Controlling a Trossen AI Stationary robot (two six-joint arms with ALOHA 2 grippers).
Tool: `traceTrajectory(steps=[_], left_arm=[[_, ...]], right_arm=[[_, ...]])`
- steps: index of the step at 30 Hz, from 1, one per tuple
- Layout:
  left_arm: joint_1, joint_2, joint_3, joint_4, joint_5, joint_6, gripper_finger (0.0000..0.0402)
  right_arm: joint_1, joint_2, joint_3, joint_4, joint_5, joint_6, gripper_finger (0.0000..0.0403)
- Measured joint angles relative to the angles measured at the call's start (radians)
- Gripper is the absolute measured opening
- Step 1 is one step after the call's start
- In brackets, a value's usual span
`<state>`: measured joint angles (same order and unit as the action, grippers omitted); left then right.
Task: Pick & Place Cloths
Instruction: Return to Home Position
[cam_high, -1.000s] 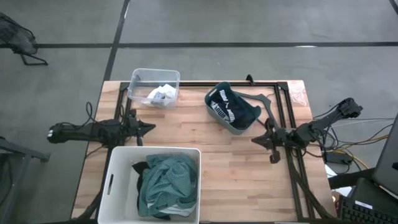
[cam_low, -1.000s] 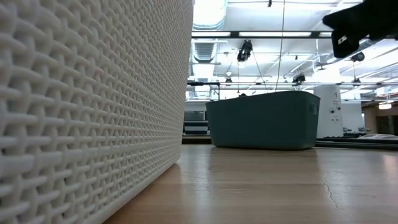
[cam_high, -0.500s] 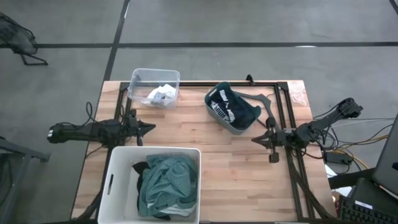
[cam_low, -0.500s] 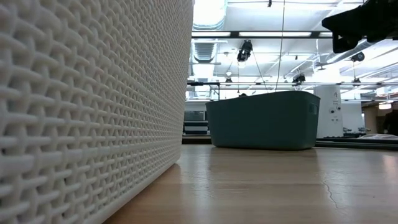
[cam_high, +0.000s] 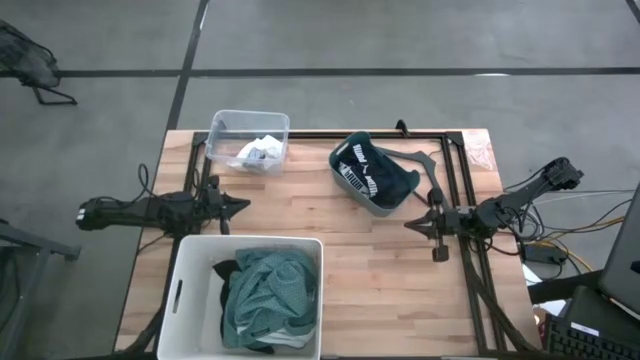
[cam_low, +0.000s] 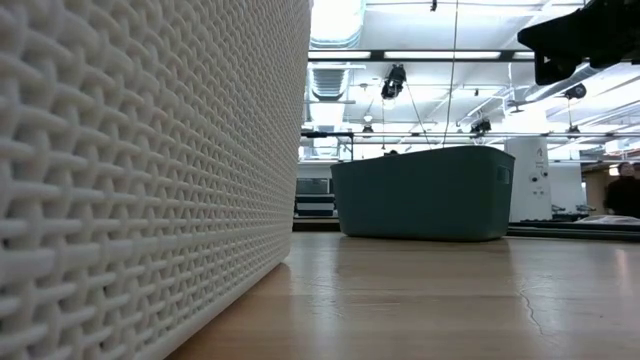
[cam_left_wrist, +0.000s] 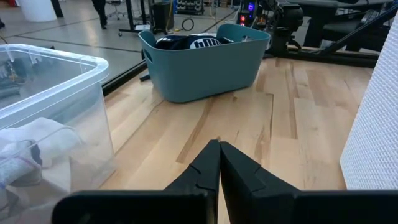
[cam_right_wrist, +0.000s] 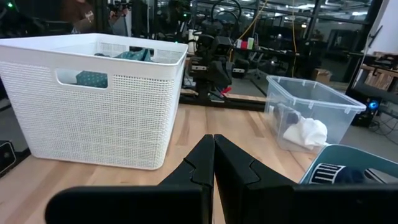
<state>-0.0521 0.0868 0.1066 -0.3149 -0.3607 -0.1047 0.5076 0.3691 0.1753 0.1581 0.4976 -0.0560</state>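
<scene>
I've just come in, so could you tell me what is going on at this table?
Nothing is being handled. The left gripper and right gripper are shut and empty at the table's sides. The white tub holds teal-green cloths, the clear bin white cloths, the teal basket a dark striped cloth.

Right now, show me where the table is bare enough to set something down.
Widest bare wood: between the white tub and the right gripper, short of the teal basket. A second patch lies mid-table, bordered by the clear bin, basket and tub. Crowded: the left edge, where the left gripper sits between bin and tub.
</scene>
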Motion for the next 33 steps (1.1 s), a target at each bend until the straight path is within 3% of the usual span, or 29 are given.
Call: traceTrajectory(steps=[33], left_arm=[[0.0, 0.0, 0.0, 0.0, 0.0, 0.0, 0.0014]], right_arm=[[0.0, 0.0, 0.0, 0.0, 0.0, 0.011, 0.0008]])
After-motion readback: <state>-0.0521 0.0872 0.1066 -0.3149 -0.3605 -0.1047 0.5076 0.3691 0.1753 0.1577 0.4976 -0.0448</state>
